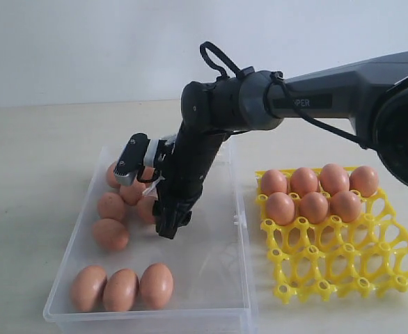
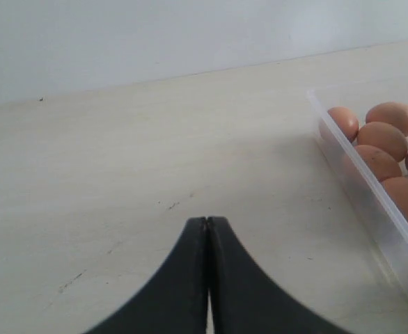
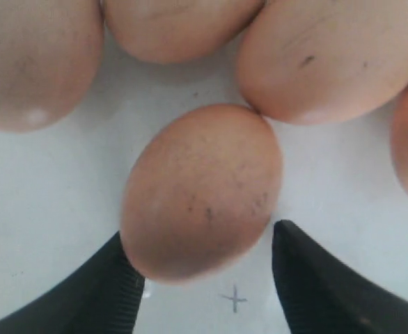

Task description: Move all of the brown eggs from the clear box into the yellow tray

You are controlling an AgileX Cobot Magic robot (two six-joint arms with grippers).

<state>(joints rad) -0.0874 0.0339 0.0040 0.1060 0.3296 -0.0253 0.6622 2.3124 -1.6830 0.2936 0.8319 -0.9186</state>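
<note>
My right gripper point(image 1: 168, 226) reaches down into the clear box point(image 1: 218, 306), among a cluster of brown eggs point(image 1: 111, 234). In the right wrist view it point(image 3: 200, 240) stands open astride one egg point(image 3: 200, 191); one finger point(image 3: 113, 278) touches the egg's side and the other point(image 3: 308, 271) stands a little apart from it. Three more eggs point(image 1: 120, 289) lie in a row at the box's front. The yellow tray point(image 1: 343, 264), right of the box, holds several eggs point(image 1: 314, 206) in its back cells. My left gripper point(image 2: 206, 221) is shut and empty above bare table beside the box wall point(image 2: 371, 188).
Other eggs point(image 3: 329, 56) crowd close around the one between my right fingers. The right arm point(image 1: 329, 90) stretches over the tray's back and the box. The tray's front cells point(image 1: 350, 278) hold nothing. A pale wall stands behind the table.
</note>
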